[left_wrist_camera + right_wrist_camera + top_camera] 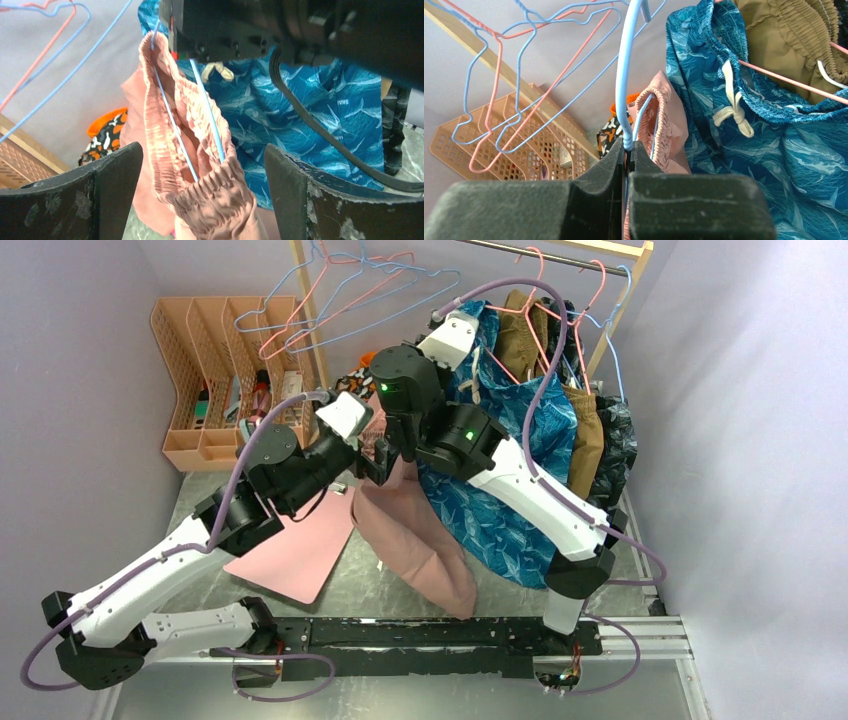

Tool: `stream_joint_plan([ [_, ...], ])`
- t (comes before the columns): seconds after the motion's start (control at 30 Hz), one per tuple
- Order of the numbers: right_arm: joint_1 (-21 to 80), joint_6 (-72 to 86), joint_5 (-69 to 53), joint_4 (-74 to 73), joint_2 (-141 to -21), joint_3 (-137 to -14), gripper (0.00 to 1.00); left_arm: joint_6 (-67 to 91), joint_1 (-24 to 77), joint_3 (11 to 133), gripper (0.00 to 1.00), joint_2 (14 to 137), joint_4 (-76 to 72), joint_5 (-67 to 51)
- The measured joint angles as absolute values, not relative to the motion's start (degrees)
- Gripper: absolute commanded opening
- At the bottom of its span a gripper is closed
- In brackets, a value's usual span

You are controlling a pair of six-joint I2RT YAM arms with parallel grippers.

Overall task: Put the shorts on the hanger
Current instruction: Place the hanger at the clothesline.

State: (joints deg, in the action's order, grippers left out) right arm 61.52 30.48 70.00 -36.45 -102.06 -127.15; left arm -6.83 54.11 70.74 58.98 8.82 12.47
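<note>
your right end effector is clenched on the neck of the hanger — the shorts hang off that hanger, its wires running up through the waist opening. your left end effector is released and nearer — the waistband lies straight ahead between its fingers.

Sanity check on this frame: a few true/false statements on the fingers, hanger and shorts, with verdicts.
1. The right fingers are shut on the hanger just below its hook. True.
2. The left fingers grip the shorts. False: they stand open, one on either side of the waistband.
3. The hanger's wires pass through the shorts' waistband. True.
4. The shorts lie in a heap, off the hanger. False: they hang from it.
</note>
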Motion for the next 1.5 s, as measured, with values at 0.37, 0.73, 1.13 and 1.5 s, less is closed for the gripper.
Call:
stream_joint_plan([
  [0.37, 61.7, 29.5, 69.8, -33.0, -102.1, -123.9, 0.0, -1.4, 54.1, 67.2, 0.78, 54.1, 11.6, 12.8],
  [0.73, 61.7, 29.1, 69.8, -32.3, -102.1, -124.2, 0.0, 5.9, 54.1, 68.1, 0.87, 55.8, 18.4, 16.9],
  [1.13, 61.7, 28.7, 69.6, -31.2, -102.8, -125.1, 0.0, 12.9, 54.1, 71.7, 0.48, 58.6, 22.3, 19.1],
  [1.5, 62.0, 28.7, 69.4, -31.2, -103.8, -125.5, 0.0, 11.5, 54.2, 72.2, 0.07, 61.0, 23.2, 20.8],
])
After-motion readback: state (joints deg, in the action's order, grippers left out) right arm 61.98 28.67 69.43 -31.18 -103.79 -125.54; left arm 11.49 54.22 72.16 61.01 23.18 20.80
